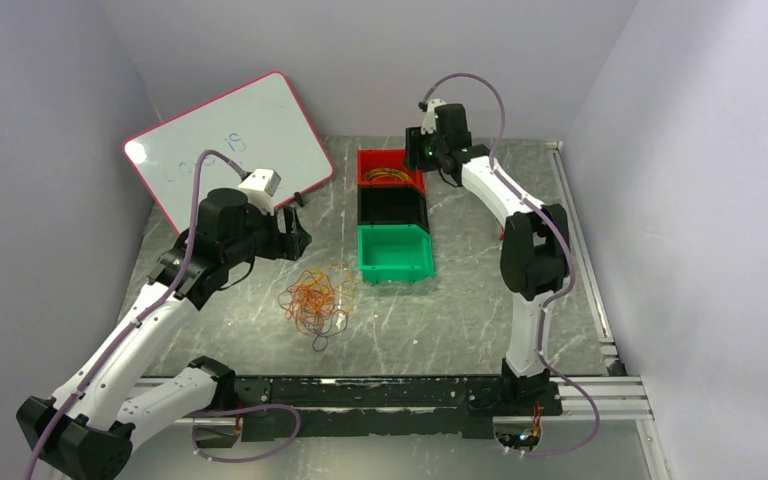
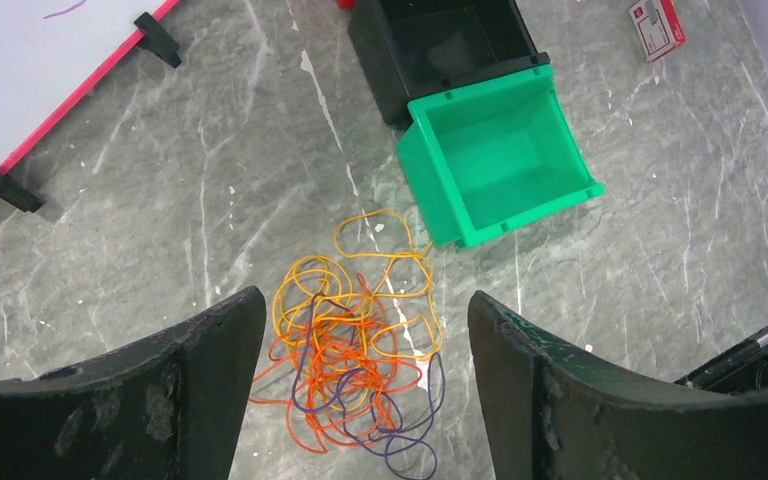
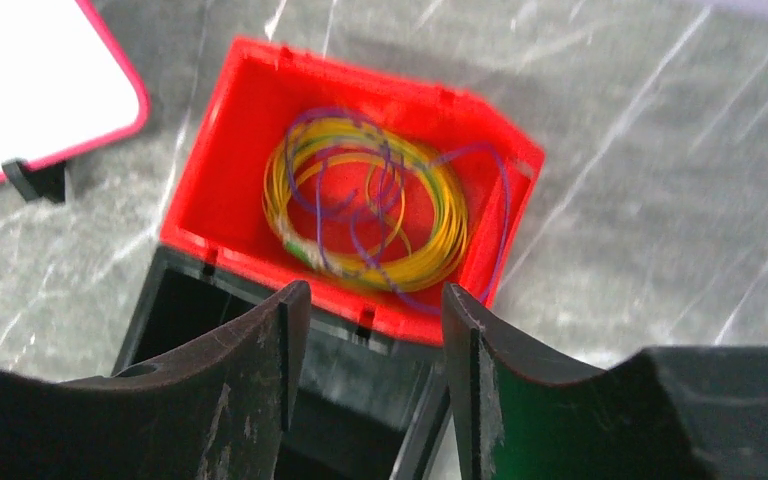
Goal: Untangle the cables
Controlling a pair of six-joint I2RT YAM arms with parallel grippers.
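The cables [image 1: 315,300] lie as a loose tangle of thin orange, yellow and purple loops on the grey table, left of the green bin. In the left wrist view the tangle [image 2: 350,345] sits on the table below and between my open fingers. My left gripper [image 1: 295,235] [image 2: 365,298] is open and empty, held above the tangle. My right gripper [image 1: 425,150] [image 3: 375,292] is open and empty, held above the near edge of the red bin [image 3: 220,180]. A yellow coil with purple wire [image 3: 440,215] lies inside that bin.
Three bins stand in a row: red bin [image 1: 363,170] at the back, black bin [image 1: 392,208], green bin [image 1: 395,252] [image 2: 420,180] nearest. A pink-edged whiteboard [image 1: 230,140] leans at the back left. A small red-and-white tag [image 2: 657,25] lies right of the bins.
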